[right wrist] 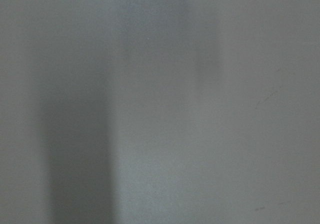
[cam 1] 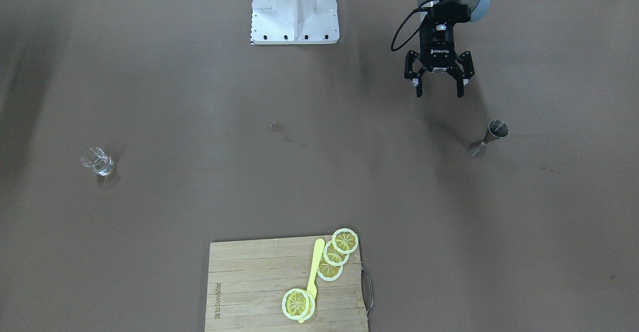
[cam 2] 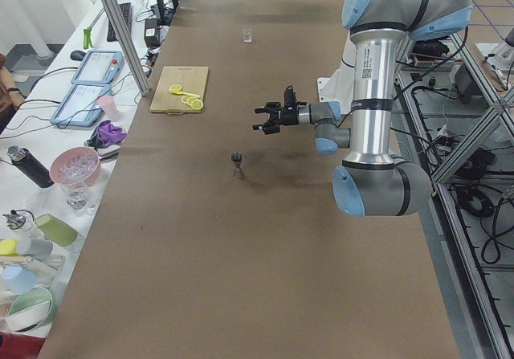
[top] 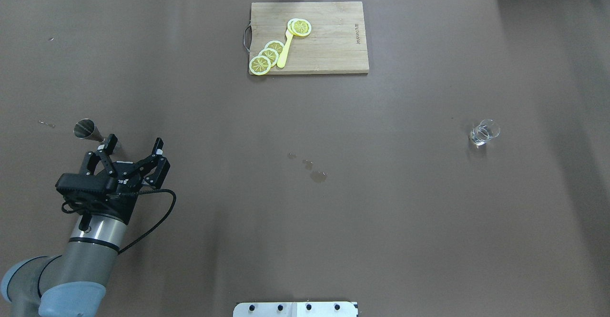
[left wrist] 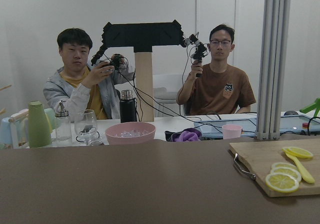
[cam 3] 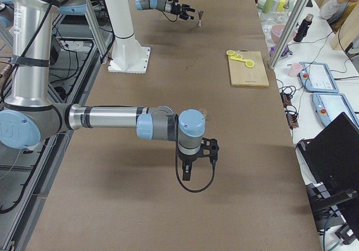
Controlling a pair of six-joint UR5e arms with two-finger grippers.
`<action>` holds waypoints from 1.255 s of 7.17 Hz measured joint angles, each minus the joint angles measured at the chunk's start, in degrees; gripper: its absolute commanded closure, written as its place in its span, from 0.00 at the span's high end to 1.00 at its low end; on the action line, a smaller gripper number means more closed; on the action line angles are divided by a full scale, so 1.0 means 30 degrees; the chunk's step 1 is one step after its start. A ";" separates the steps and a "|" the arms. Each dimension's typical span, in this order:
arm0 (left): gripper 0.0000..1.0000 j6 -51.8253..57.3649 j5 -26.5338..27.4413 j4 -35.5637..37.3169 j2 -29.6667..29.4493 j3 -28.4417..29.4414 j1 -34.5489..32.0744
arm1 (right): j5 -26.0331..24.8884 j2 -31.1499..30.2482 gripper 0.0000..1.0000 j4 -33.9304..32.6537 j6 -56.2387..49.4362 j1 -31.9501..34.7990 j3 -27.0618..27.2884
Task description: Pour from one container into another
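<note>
A small steel jigger (cam 1: 489, 137) stands upright on the brown table on my left side, also seen in the overhead view (top: 88, 130). My left gripper (cam 1: 439, 92) hovers just short of it, open and empty, its fingers (top: 112, 139) spread wide well above the table. Far across the table a clear glass (top: 483, 132) holding a little water stands alone (cam 1: 100, 162). My right gripper (cam 3: 197, 160) shows only in the exterior right view, pointing down at the table; I cannot tell whether it is open or shut.
A wooden cutting board (top: 333, 45) with lemon slices (top: 267, 57) and a yellow knife (top: 285, 50) lies at the far middle edge. Small wet spots (top: 312, 169) mark the table's centre. The white robot base (cam 1: 294, 10) stands at my side.
</note>
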 measured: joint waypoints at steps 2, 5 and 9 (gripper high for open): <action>0.99 0.2363 -0.2474 -0.1071 -0.1444 -0.0018 -0.1478 | 0.0028 0.0520 1.00 0.0006 -0.0039 0.0000 -0.0204; 0.99 0.3053 -0.8329 -0.0432 -0.2037 0.0135 -0.4621 | 0.0064 0.0531 1.00 0.0007 -0.0090 0.0025 -0.0216; 0.99 0.4586 -1.7590 0.4795 -0.3921 0.0046 -1.0040 | -0.0005 0.0497 1.00 0.0035 -0.0095 0.0030 -0.0151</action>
